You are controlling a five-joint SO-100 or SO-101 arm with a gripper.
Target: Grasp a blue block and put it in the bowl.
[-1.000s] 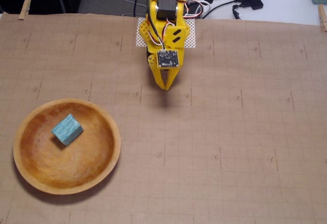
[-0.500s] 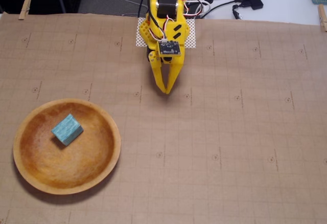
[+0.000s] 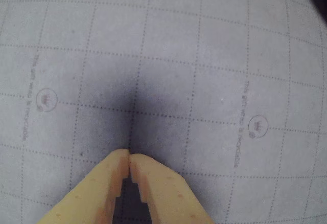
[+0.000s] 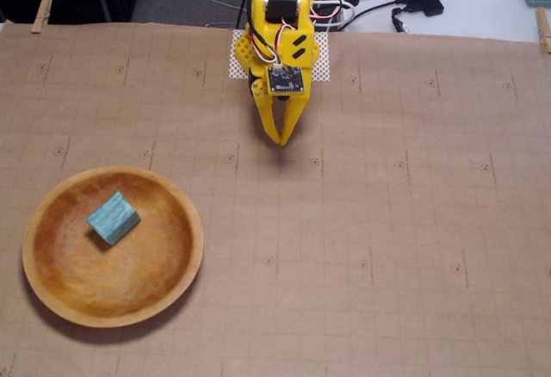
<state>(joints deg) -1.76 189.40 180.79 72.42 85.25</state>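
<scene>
Brown gridded paper covers the surface. My yellow hand hangs above bare paper near the far edge, its fingertips pressed together, holding nothing. Well apart, near the front left, the blue block lies inside the bowl.

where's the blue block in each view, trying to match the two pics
Fixed view: the blue block lies inside the bowl at lower left, far from the gripper.
Wrist view: not in it; only the gridded paper and the closed yellow fingers at the bottom edge show.
Shared landmark: the gripper's fingertips, over the paper's dotted grid in both views.
</scene>
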